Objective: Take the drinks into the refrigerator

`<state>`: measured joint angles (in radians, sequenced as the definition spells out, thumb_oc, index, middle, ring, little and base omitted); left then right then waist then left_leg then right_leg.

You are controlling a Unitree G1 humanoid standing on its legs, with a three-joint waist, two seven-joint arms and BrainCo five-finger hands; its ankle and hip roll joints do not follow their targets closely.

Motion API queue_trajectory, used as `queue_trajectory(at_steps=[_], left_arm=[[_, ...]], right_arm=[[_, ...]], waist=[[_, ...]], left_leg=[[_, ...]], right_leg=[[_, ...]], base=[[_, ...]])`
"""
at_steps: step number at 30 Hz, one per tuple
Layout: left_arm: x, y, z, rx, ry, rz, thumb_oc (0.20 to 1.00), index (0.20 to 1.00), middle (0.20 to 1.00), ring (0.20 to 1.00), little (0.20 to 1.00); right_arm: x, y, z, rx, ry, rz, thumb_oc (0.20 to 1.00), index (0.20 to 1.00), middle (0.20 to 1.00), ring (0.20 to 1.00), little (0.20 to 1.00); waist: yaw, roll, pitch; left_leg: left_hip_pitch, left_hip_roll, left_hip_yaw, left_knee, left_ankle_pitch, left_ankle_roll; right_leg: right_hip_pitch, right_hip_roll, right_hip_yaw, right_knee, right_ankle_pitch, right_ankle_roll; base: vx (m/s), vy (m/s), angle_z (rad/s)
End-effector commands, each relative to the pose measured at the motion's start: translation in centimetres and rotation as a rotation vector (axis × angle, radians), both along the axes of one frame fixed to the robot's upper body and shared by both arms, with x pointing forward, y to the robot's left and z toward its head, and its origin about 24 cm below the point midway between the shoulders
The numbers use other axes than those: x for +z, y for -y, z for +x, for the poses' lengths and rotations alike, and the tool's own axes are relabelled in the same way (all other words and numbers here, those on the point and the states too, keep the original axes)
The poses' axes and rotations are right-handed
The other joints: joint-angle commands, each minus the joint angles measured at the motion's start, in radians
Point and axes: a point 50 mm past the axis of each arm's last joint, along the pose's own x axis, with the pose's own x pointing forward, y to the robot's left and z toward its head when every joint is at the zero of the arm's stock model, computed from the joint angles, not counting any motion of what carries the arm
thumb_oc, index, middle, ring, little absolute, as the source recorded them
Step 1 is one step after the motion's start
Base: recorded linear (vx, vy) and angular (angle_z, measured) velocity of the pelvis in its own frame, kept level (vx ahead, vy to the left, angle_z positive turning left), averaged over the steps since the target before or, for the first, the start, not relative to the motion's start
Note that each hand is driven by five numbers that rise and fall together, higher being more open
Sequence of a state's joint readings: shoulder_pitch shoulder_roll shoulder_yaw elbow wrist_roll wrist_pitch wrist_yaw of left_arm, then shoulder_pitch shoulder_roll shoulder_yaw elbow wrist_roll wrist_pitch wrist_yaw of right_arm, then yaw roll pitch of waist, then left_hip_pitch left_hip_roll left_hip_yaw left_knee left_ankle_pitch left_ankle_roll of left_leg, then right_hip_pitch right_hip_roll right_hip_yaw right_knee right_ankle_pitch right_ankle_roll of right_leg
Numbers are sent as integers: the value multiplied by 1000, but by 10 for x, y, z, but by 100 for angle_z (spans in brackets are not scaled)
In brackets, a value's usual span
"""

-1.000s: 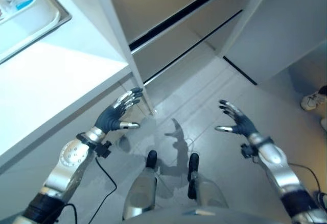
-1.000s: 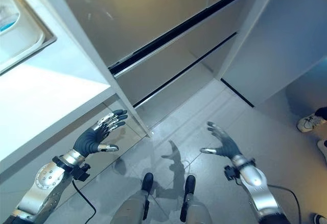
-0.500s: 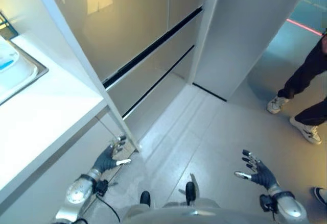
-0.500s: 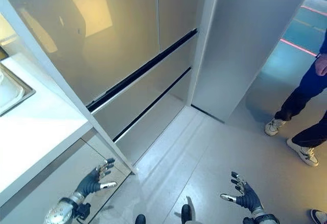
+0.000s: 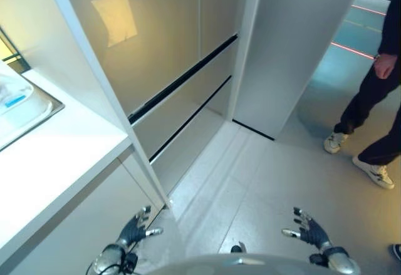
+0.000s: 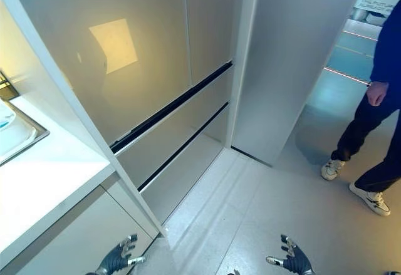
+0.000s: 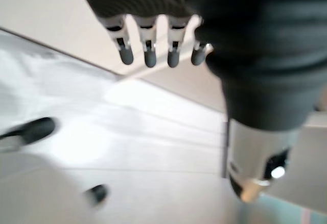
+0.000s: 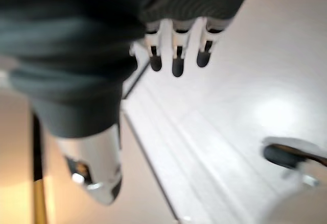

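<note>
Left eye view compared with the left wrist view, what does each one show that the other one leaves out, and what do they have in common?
The left eye view adds the closed refrigerator, the white counter with its sink, a person standing on the right, and the open right hand. The left wrist view adds a close look along the left hand: straight fingers, nothing held. Both share the left hand and the pale floor.

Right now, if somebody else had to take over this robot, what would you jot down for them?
Left hand: open, holding nothing, low beside the white counter.
Right hand: open, holding nothing, over the pale tiled floor.
The tall glossy grey refrigerator stands ahead with its doors closed.
No drink is in either hand.
A person in dark trousers is standing on the right.
Left: fetch the drinks, open the refrigerator, load them.
</note>
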<state>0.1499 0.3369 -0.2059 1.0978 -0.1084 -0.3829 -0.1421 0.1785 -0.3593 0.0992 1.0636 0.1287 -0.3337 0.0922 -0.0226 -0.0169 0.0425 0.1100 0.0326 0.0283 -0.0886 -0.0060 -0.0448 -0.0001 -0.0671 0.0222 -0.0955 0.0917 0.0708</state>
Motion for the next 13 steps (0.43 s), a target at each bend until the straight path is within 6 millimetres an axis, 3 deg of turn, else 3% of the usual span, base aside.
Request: queue_trajectory(at_steps=[1, 3, 6, 9, 13], left_arm=[[-9, -9, -8, 155, -102, 30, 1000, 1000, 1000, 1000, 1000], [-17, -8, -27, 215, -227, 45, 1000, 1000, 1000, 1000, 1000], [-23, -2, -42, 257, -320, 21, 1000, 1000, 1000, 1000, 1000], [-24, 1, -47, 288, -337, -16, 1000, 1000, 1000, 1000, 1000], [-24, 4, -37, 278, -311, -18, 1000, 1000, 1000, 1000, 1000]], right_arm=[[-8, 4, 2, -82, -80, -34, 1000, 1000, 1000, 1000, 1000], [-13, 4, -5, -151, -152, -42, 1000, 1000, 1000, 1000, 1000], [-17, -4, 1, -196, -162, 10, 1000, 1000, 1000, 1000, 1000], [-21, -14, -6, -129, -204, 28, 1000, 1000, 1000, 1000, 1000], [-21, -16, -3, -141, -198, 32, 1000, 1000, 1000, 1000, 1000]], waist=[[-25, -7, 5], [-26, -5, -2], [-27, -3, -12], [-19, -8, -21], [-16, -15, -25]], left_leg=[[-69, -57, -22, 66, -47, 64], [-62, -56, -20, 57, -44, 63], [-50, -54, -4, 46, -45, 64], [-45, -53, -7, 38, -41, 62], [-44, -55, -24, 36, -37, 62]], right_leg=[[23, 4, -17, 87, -100, 19], [28, 5, -13, 78, -96, 17], [33, 9, 2, 67, -87, 16], [41, 10, -3, 61, -86, 14], [46, 10, -17, 64, -89, 10]], base=[[0, 0, 0], [0, 0, 0], [11, 2, -4], [13, -6, -13], [3, -3, -2]])
